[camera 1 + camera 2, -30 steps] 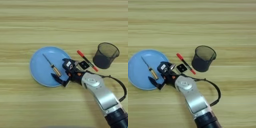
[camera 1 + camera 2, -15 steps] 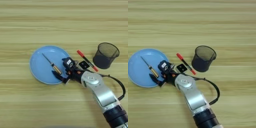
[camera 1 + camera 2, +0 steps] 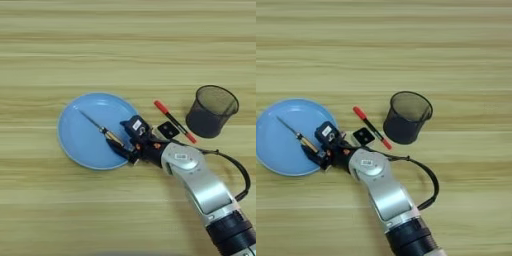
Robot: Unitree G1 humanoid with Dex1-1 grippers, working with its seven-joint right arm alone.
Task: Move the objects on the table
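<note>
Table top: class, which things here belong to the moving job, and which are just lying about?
Part of the job:
- screwdriver, lying on the plate, with the gripper at its handle
- mesh cup, upright
- small black block beside the pen

Just lying about:
- blue plate
- red and black pen

Both views look steeply down on the desk point(image 3: 125, 45) from above, its planks running across the picture; wood fills each frame edge to edge; the left eye view reaches further left, showing the blue plate point(image 3: 85, 135) whole; the right eye view reaches further right, with the plate against its left edge; both share the plate, pen cup point(image 3: 406, 117) and silver forearm point(image 3: 381, 185).
</note>
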